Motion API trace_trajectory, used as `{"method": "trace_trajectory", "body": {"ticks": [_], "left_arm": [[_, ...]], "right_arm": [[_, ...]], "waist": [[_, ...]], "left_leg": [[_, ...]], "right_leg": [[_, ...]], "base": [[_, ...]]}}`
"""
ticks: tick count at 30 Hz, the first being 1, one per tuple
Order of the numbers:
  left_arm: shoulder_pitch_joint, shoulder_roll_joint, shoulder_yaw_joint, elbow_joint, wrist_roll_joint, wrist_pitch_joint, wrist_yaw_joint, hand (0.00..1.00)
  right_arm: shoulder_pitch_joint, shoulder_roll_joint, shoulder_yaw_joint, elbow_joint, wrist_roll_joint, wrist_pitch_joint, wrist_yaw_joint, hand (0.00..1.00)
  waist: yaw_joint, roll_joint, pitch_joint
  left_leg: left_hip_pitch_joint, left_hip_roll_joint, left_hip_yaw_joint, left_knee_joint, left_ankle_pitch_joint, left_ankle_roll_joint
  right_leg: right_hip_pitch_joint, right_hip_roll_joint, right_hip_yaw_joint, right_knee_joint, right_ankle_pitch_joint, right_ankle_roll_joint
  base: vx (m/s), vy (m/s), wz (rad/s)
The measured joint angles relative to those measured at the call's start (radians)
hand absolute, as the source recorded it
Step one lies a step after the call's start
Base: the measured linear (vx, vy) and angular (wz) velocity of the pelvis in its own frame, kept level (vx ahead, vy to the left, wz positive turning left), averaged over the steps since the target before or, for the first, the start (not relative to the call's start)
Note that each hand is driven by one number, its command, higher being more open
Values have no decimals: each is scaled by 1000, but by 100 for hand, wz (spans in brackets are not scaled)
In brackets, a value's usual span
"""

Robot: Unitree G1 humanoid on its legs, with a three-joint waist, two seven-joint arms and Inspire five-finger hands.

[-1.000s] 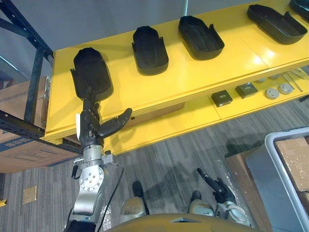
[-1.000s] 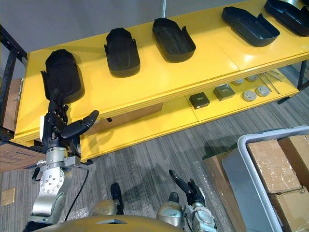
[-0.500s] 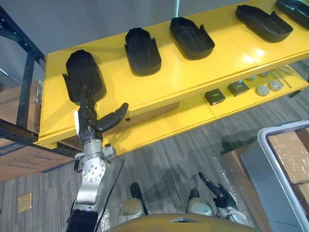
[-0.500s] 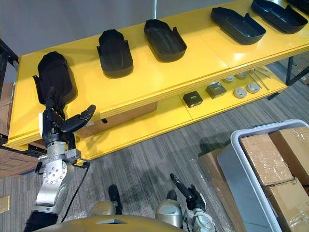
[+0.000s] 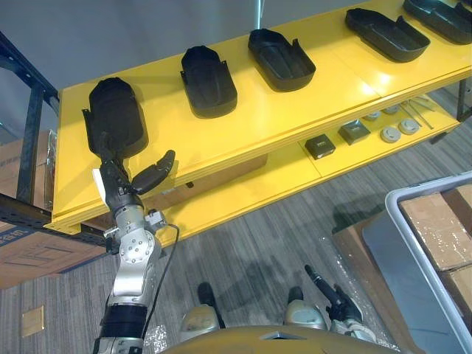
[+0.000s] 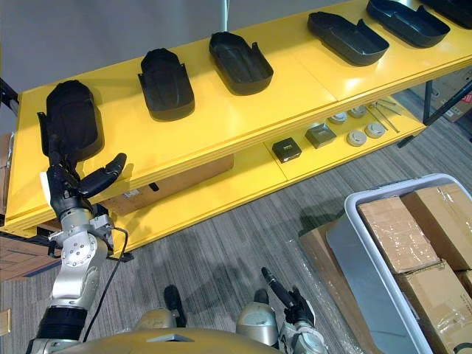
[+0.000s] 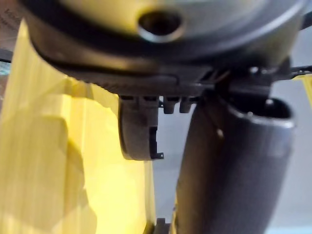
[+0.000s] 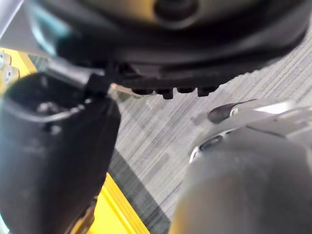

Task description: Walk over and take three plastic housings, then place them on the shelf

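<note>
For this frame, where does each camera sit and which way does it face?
Left eye: on the head, looking down at the shelf and leftmost housing; left hand up by it, right hand low.
Right eye: same scene from slightly aside.
Left wrist: looks along the left hand at that housing.
Right wrist: looks along the right hand at carpet.
Shared: eyes and left wrist show shelf and housing.

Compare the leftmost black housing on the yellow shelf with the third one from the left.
The leftmost housing lies open side up; the third housing also lies open side up, hollow showing. The left hand reaches the leftmost housing's near end, fingers straight; the third housing has no hand near. Both are black and lie on the top board of the yellow shelf.
</note>
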Motion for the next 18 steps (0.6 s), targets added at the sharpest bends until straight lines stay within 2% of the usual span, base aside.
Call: {"method": "trace_trajectory", "body": {"ticks": [11,18], "left_arm": [[-35,20,8,29,-2,16,13,100],[5,23,-13,-13,-2,15,-65,100]], "right_arm": [[16,7,9,0,0,5,2,100],[17,10,7,0,-1,5,2,100]], "waist": [[-3,-7,-2],[0,-11,-4]], "left_leg": [[1,0,5,0,0,0],[2,0,5,0,0,0]], "right_leg": [[-4,0,6,0,4,2],[-1,0,5,-3,5,1]], "base": [[0,0,0],[0,0,0]]}}
